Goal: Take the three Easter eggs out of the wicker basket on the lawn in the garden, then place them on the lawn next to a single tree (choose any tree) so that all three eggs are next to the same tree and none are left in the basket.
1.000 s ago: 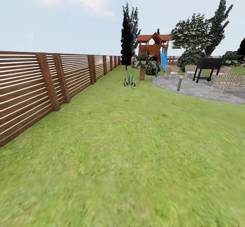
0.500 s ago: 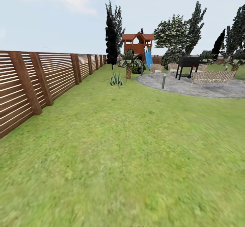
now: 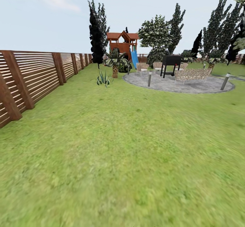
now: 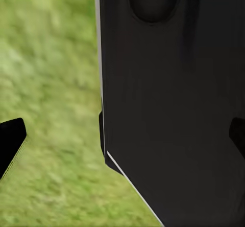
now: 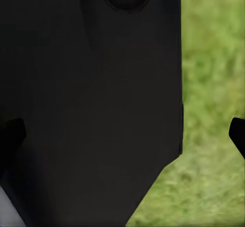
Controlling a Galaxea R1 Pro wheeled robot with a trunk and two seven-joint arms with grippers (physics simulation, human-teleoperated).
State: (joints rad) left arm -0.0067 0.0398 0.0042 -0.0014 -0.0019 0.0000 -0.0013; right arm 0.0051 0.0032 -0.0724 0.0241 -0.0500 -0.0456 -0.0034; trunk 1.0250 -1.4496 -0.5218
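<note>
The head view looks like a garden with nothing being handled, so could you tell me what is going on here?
Nothing is being handled right now; the robot is on its way across the lawn. Ahead, a slatted fence runs along the left side. Further off, a round paved patio holds wicker seats and a black grill, with a red playhouse and several trees behind. Both wrist views look down at grass past a dark part of the robot, with fingertips spread at the edges, so both sets of jaws seem open and empty.
</note>
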